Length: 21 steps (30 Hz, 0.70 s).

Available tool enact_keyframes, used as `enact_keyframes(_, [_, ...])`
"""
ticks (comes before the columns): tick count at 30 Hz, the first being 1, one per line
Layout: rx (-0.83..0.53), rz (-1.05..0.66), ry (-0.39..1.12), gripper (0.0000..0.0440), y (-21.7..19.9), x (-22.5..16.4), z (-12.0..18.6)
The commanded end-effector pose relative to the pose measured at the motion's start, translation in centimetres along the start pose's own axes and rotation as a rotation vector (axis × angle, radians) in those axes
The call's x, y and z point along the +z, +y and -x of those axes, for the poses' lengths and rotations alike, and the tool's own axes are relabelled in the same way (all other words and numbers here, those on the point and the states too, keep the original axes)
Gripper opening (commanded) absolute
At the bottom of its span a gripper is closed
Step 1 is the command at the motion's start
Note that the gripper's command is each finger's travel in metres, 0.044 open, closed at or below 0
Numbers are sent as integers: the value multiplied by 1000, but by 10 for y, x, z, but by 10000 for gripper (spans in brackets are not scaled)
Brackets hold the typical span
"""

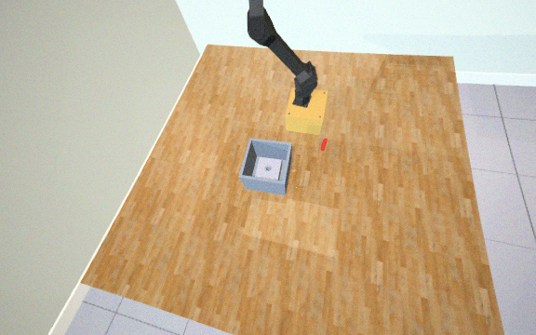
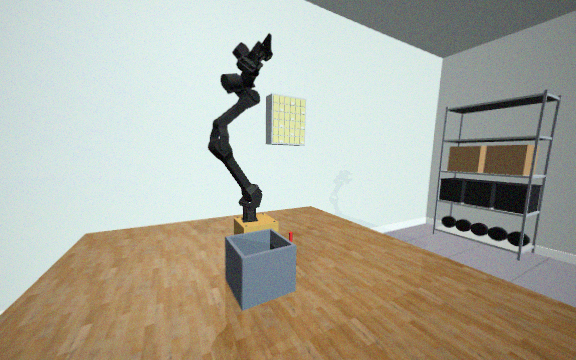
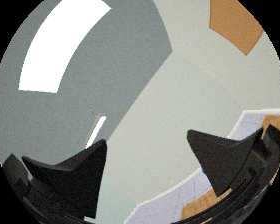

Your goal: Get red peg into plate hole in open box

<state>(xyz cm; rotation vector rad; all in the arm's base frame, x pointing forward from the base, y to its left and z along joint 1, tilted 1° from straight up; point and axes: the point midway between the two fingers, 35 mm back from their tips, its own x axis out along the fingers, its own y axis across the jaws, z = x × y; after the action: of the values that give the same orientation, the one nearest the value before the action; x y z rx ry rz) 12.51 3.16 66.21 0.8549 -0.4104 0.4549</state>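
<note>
Peg (image 1: 324,144) (image 2: 291,236) upright beside box (image 1: 266,185) (image 2: 269,275), far below open jaws (image 2: 268,47).

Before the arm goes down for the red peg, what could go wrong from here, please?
The red peg seems to stand upright and unsupported, so a sideways touch from the open gripper could topple it.

The hole is small and lies deep between the walls of the box, so the fingers or the peg may strike a wall or miss the hole.
</note>
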Motion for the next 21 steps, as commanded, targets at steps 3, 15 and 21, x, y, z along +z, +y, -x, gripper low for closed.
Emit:
enact_keyframes(3, [32,11,-26,440,10,-1,1])
enact_keyframes(15, [197,-76,-98,440,62,-42,10])
enact_keyframes(21, [270,-99,-59,440,80,-81,8])
